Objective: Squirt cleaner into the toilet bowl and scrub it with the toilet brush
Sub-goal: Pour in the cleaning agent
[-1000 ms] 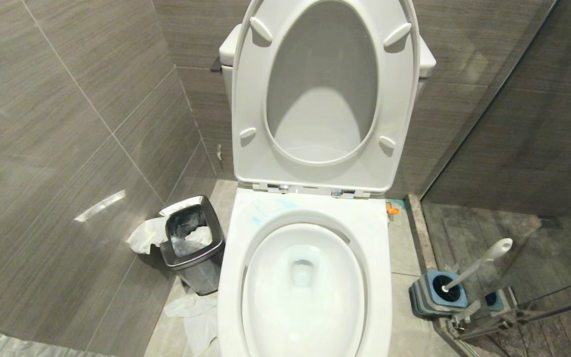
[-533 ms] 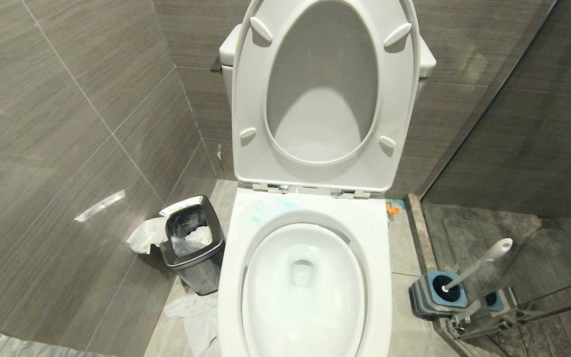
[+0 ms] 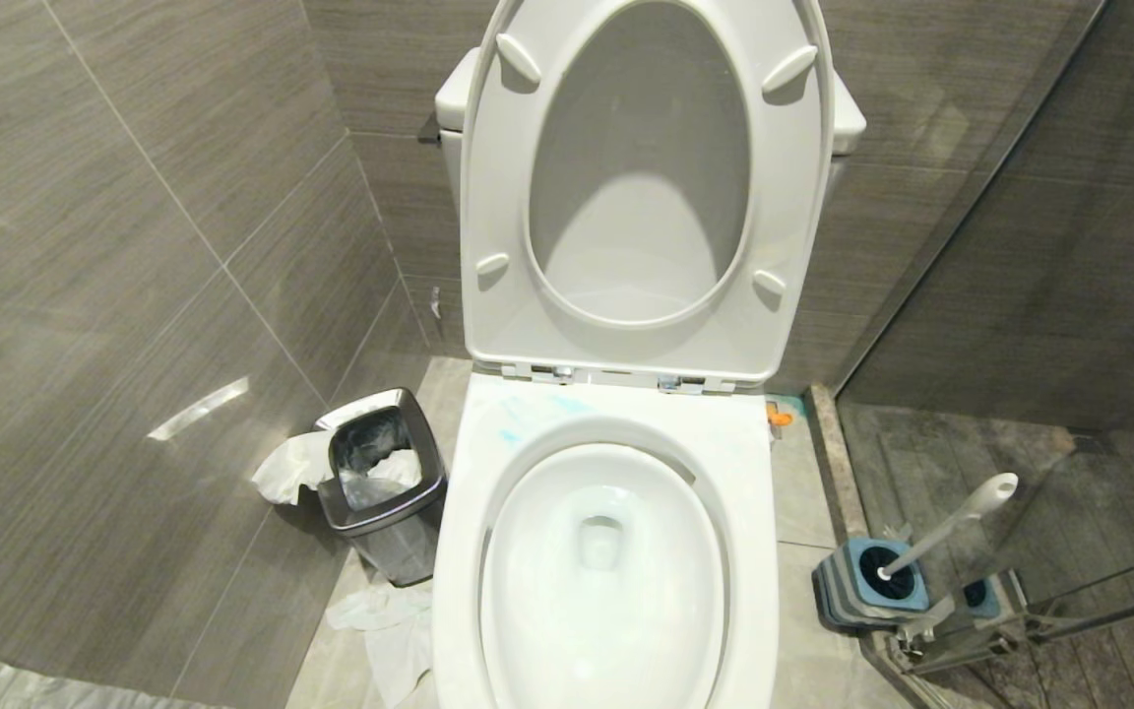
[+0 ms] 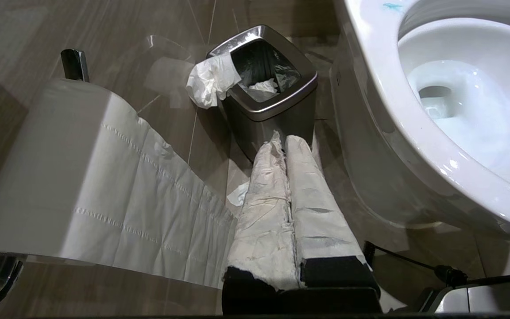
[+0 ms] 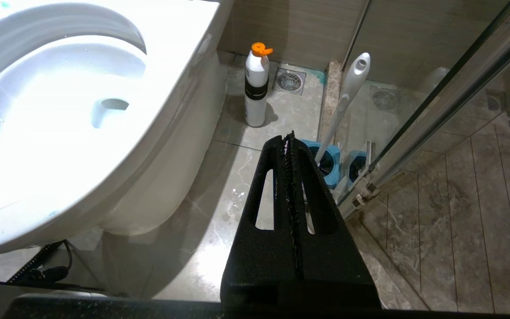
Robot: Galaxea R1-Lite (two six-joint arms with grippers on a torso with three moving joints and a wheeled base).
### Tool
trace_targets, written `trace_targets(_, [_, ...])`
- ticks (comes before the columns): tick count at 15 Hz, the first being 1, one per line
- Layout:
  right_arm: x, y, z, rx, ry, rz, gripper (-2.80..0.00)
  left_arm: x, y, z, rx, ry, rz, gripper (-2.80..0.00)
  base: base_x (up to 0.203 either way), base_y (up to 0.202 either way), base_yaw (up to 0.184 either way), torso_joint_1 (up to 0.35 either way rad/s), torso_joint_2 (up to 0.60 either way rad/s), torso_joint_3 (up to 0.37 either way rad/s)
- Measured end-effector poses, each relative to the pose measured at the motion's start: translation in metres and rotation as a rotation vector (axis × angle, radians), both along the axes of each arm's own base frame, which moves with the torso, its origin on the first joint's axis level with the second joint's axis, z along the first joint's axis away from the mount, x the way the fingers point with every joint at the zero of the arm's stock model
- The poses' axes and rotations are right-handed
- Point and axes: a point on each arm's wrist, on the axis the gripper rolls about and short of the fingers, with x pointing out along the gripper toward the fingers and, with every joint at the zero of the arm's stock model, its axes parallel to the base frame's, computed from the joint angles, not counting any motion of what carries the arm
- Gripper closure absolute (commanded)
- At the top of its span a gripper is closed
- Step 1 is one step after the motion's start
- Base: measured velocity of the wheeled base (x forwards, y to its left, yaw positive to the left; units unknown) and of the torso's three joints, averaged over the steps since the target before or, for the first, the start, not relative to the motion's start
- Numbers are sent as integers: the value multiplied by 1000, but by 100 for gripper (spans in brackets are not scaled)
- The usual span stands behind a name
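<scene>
Head view shows the toilet bowl (image 3: 606, 551) filling the lower centre, its seat and lid (image 3: 641, 187) raised upright against the tank. Faint turquoise smears of cleaner (image 3: 513, 423) mark the rim at the bowl's upper left edge. At lower right, the toilet brush (image 3: 951, 522) leans in its blue-and-grey holder (image 3: 867, 581) on the floor, beside a glass shower partition. At left of the bowl stands a square steel waste bin (image 3: 385, 487) with crumpled tissue hanging from it. Neither arm appears here.

Left wrist view: the left pincer (image 4: 285, 144), its 2 fingers wrapped in white paper, is clenched on nothing, pointing toward the bin, with a toilet paper roll (image 4: 60, 177) at left.

Right wrist view: the right pincer (image 5: 288, 141) is clenched and empty, just before the brush holder; a white bottle with an orange cap (image 5: 256, 88) stands on the floor by the bowl.
</scene>
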Motion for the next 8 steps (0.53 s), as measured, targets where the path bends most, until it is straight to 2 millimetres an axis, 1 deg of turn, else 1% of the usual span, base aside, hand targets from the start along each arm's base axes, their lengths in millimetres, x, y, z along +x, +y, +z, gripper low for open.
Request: trace_targets(8, [0, 0, 0, 0, 0, 0, 0, 0, 0, 0, -77, 3, 9, 0, 0, 0, 0, 0, 0, 0])
